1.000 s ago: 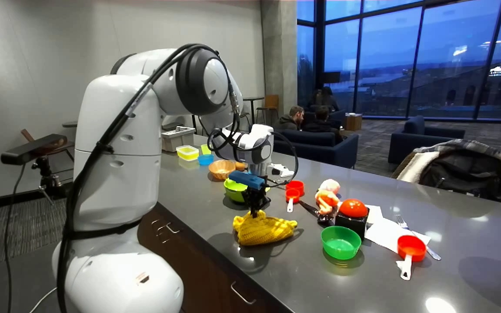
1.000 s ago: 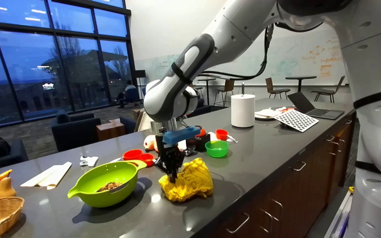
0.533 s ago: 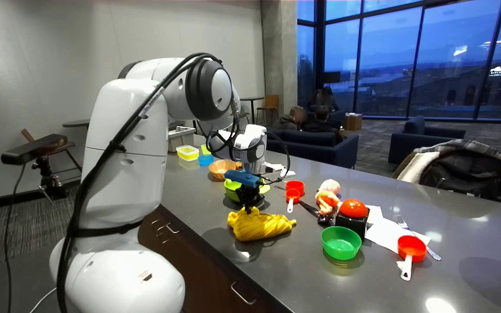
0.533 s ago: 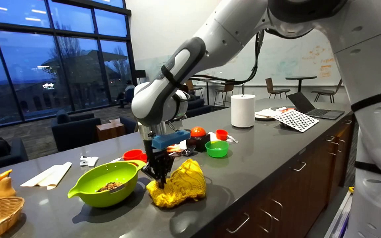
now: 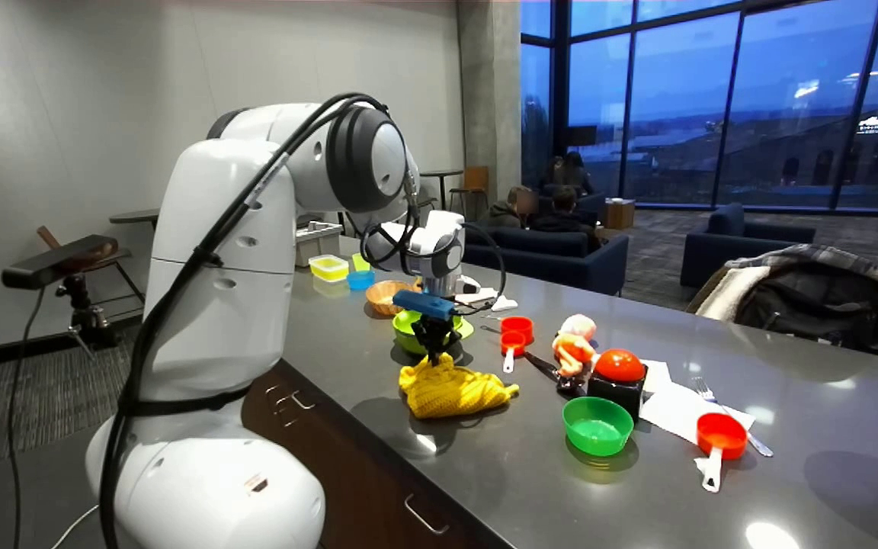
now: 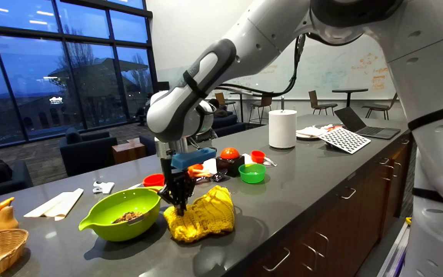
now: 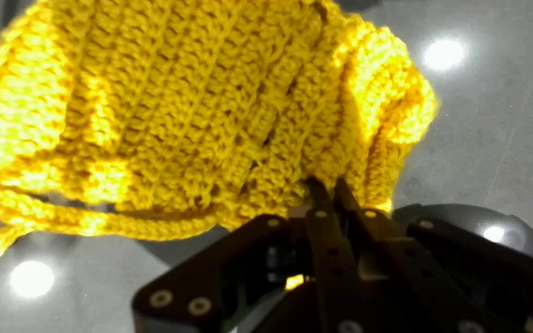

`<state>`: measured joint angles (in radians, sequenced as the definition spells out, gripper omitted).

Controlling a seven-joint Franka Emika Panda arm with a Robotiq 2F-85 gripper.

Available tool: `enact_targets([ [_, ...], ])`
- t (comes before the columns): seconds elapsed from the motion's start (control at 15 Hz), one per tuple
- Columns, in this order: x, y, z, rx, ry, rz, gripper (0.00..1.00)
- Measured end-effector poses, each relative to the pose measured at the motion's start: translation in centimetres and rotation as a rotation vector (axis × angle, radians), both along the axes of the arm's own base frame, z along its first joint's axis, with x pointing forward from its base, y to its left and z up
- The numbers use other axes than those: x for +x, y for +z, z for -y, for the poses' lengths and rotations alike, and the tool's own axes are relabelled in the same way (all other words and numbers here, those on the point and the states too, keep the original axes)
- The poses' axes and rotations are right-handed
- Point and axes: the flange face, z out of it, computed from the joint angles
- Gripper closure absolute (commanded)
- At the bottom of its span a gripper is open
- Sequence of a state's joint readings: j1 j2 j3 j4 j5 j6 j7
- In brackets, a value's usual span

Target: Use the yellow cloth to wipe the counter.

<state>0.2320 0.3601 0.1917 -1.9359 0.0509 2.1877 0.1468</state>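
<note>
- Wicker basket (image 6: 12, 252), left edge in an exterior view.
- Lime bowl (image 6: 129, 231), small brown pieces (image 6: 126, 217) inside.
- End effector (image 6: 181, 211), clamped on yellow cloth (image 6: 210, 215).
- This yellow cloth: just right of lime bowl, over worktop (image 6: 306, 173); contact underneath unclear.
- Green cup (image 6: 252, 175), apart from cloth.
- White roll (image 6: 282, 129), upright.
- Laptop (image 6: 379, 132), lid up.

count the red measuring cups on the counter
3: a larger red cup and a smaller red cup close together near the lime bowl, and a third red cup beside the fork. Others may be hidden.
</note>
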Motion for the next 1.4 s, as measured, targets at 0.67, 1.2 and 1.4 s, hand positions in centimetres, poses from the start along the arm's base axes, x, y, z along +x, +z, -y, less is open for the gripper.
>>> enact_targets([
  [0.67,0.2,8.7,-2.2,-0.078,0.080,0.052,0.99],
  [1.2,-1.8,22.2,-1.1,-0.108,0.021,0.156,0.99],
  [1.4,-2.9,24.9,0.9,-0.127,-0.054,0.155,0.99],
])
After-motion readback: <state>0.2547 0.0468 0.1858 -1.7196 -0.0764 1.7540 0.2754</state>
